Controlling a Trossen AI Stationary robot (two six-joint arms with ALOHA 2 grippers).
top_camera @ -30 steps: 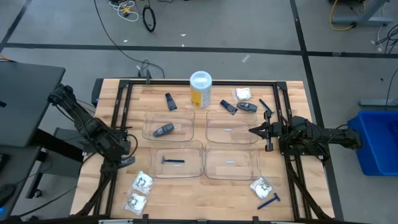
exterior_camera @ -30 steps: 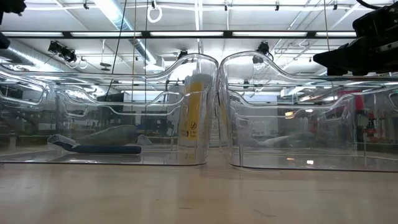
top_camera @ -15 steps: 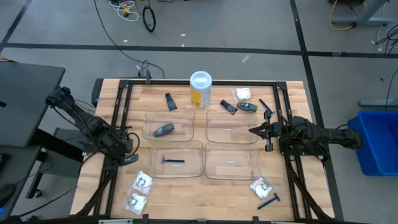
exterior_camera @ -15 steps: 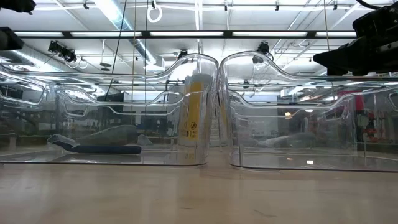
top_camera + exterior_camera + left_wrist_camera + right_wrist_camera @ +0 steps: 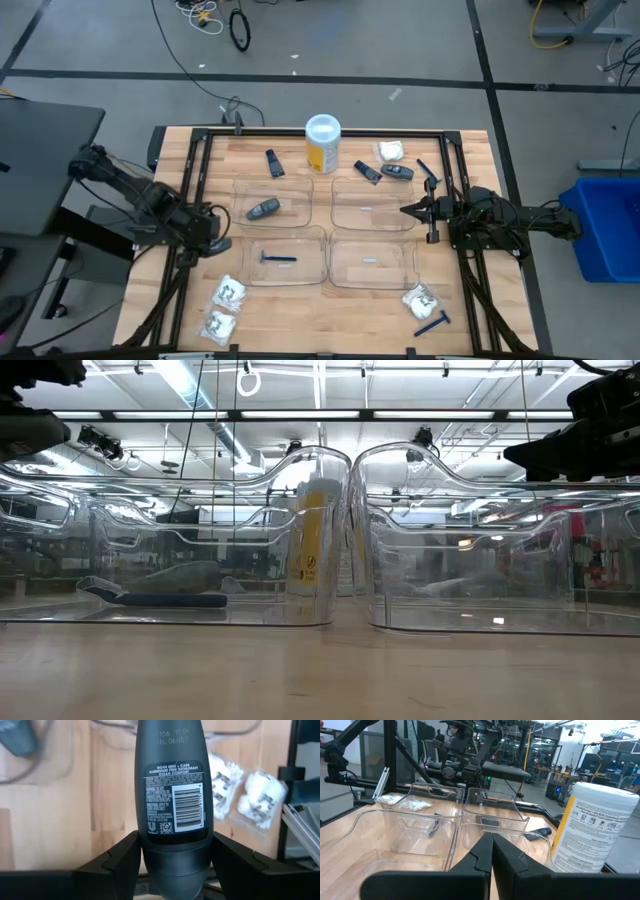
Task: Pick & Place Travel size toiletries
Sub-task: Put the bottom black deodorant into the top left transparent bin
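My left gripper [image 5: 175, 842] hangs over the table's left side [image 5: 208, 243], beside the near left tray, shut on a grey oval deodorant stick [image 5: 172, 780]. Below it lie two white packets [image 5: 262, 795]. Another grey stick [image 5: 263, 208] lies in the far left tray and a blue razor [image 5: 278, 259] in the near left tray. More toiletries lie loose: a dark tube [image 5: 273, 162], a packet [image 5: 390, 151] and a razor [image 5: 432, 323]. My right gripper [image 5: 407, 210] waits shut and level at the far right tray's right side. My left gripper pinches the stick's rounded dark end [image 5: 172, 870] between its two fingers [image 5: 122, 857], one on each narrow side. The fingers slant steeply down from above. The stick runs on past the fingertips, label side toward the wrist camera, lifted clear of the table.
Four clear trays [image 5: 372, 205] stand in a two-by-two block at mid table. A yellow canister with a white lid [image 5: 322, 143] stands behind them at the far edge. A black frame [image 5: 195, 180] runs along the table's sides. Bare wood lies near the front edge [image 5: 320, 670].
My left gripper, still shut on the stick, has swung toward the table's far edge and a little toward the trays, turning about as it went. The stick has travelled with it, clear of the table.
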